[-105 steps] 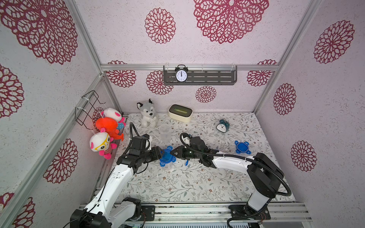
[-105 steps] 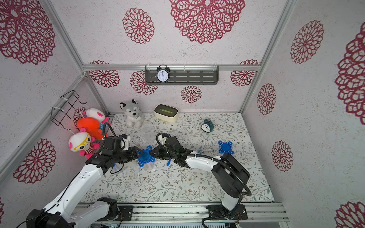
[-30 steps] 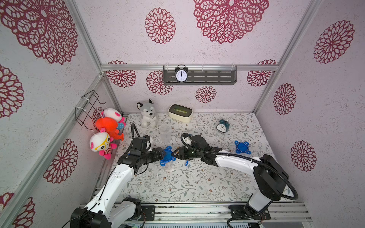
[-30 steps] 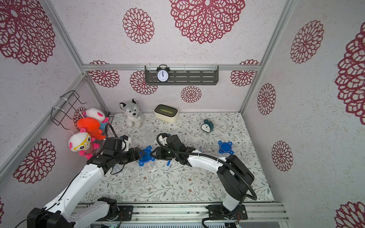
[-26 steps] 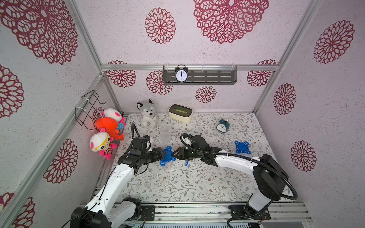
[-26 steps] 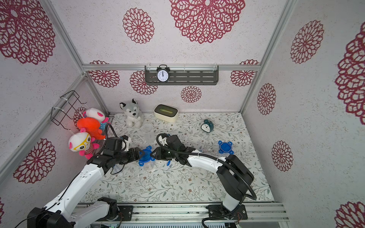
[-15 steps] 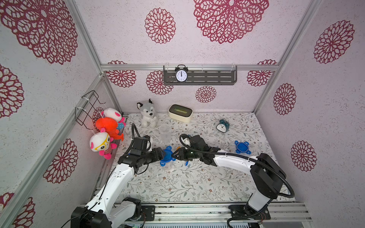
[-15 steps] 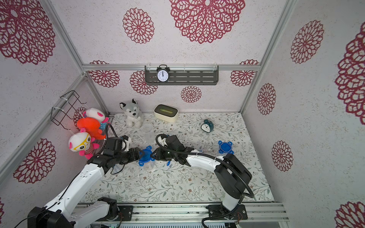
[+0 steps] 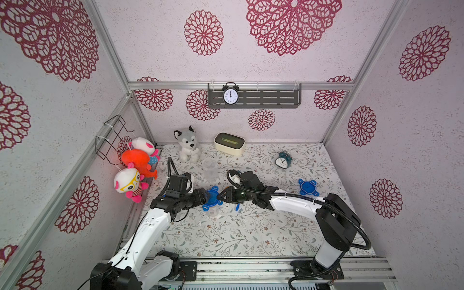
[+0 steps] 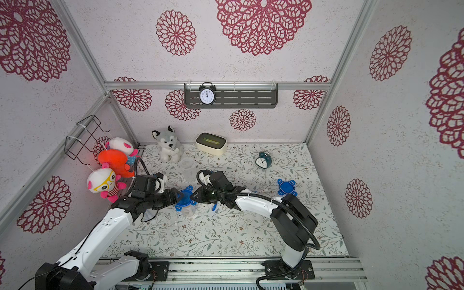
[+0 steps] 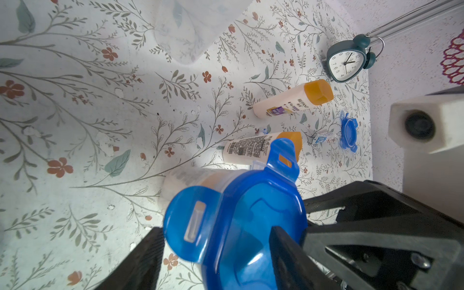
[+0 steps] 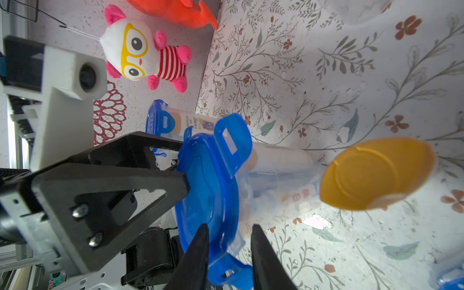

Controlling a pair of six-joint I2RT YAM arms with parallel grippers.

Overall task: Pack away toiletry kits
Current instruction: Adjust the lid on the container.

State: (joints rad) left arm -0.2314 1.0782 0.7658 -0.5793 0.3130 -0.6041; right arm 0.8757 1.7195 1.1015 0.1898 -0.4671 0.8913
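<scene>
The teal alarm clock (image 11: pixel 347 61) shows numerals on its dial, with 10, 8, 7, 6 and 5 legible. Just beside the alarm clock lies a white bottle (image 11: pixel 288 103) with "REPANO" printed along its side, above a purple label too small to read. Farther from the alarm clock, a second white bottle (image 11: pixel 251 148) carries a barcode with illegible fine print.

Floral tabletop (image 9: pixel 251 233) with plush husky (image 9: pixel 187 147), cream box (image 9: pixel 229 143), teal clock (image 9: pixel 283 160), blue lid (image 9: pixel 308 187), clear cup (image 9: pixel 209 168)
</scene>
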